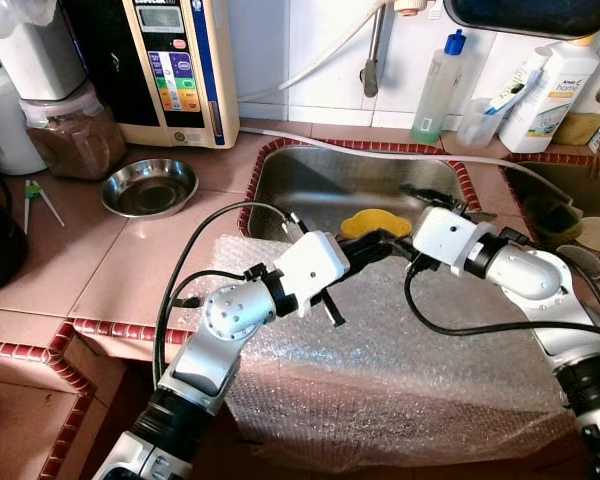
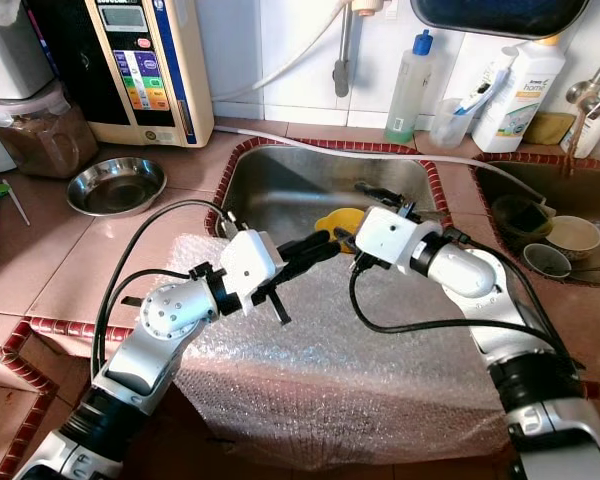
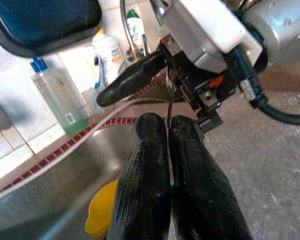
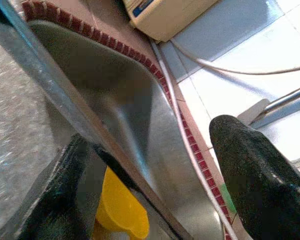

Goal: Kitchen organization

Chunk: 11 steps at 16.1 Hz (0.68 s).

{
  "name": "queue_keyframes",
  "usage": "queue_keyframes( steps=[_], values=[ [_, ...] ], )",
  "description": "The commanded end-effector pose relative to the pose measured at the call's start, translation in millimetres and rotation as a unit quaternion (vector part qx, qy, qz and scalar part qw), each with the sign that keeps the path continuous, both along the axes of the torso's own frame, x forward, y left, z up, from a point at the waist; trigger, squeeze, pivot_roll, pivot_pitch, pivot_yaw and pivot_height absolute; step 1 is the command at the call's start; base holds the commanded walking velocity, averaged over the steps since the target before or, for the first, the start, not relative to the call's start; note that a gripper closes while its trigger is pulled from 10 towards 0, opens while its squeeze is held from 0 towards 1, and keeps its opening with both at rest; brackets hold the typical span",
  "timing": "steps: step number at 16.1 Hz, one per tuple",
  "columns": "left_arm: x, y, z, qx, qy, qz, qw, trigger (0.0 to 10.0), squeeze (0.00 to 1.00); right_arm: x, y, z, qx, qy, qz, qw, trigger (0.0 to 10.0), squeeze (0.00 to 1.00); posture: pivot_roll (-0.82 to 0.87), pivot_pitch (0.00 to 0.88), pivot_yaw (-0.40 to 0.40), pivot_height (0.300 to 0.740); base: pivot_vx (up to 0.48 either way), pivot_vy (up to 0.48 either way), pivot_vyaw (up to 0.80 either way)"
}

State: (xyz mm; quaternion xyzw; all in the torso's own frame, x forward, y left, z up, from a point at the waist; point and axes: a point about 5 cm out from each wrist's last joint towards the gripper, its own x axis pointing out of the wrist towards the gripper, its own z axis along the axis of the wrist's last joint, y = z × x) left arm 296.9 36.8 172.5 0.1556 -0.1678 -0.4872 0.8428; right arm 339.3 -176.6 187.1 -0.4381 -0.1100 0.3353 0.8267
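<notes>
1. Pressed together, our left gripper point(image 3: 169, 165) has its two black fingers flat against each other, pinching what looks like a thin metal utensil, though we cannot be sure.
2. Spread apart, our right gripper point(image 4: 155, 170) has one finger on each side of that same utensil.
3. Both grippers meet at the sink's near edge, just beside a yellow object point(image 1: 375, 224) lying inside the basin.
4. Bubble wrap drapes from the sink's front rim across the tiled counter point(image 1: 100, 250) and hangs over the counter's edge toward us.
5. We judge the wrap to be very light, soft and floppy. It will sag, fold and slide rather than hold any shape.
6. Its surface is likely slippery, so a firm pinch on an edge or corner near the sink suits it best. Two holds well apart along that edge would keep it from bunching.
7. Squeezing may pop bubbles, but the sheet will not break.
8. A steel bowl point(image 1: 150, 187) sits on the counter left of the sink, and bottles point(image 1: 438, 88) stand behind it.
</notes>
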Motion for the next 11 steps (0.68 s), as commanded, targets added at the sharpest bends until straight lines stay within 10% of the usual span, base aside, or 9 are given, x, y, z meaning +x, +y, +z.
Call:
queue_keyframes(
  steps=[1, 5, 8, 11],
  values=[
    [7.5, -3.8, 10.2, -0.020, -0.005, 0.033, 0.999, 0.0, 0.00, -22.3, 54.4, -16.5, -0.039, 0.011, 0.137, 0.990, 10.0, 1.00, 0.05, 0.076, 0.025, 0.740, 0.000, 0.000, 0.00],
    [8.6, -2.9, 10.4, -0.025, -0.001, 0.036, 0.999, 0.0, 0.00, -26.9, 58.8, -17.3, -0.057, 0.003, 0.147, 0.987, 10.0, 0.99, 0.04, 0.078, 0.025, 0.740, 0.000, 0.000, 0.00],
    [8.7, -4.0, 10.1, -0.027, 0.002, 0.038, 0.999, 0.0, 0.00, -26.4, 57.9, -17.2, -0.074, -0.007, 0.137, 0.988, 10.0, 0.00, 0.04, 0.078, 0.025, 0.740, 0.000, 0.000, 0.00],
    [9.1, -3.4, 9.6, -0.026, 0.002, 0.039, 0.999, 0.0, 0.00, -21.7, 50.6, -17.7, -0.084, -0.013, 0.110, 0.990, 10.0, 0.00, 0.04, 0.078, 0.022, 0.740, 0.000, 0.000, 0.00]
  ],
)
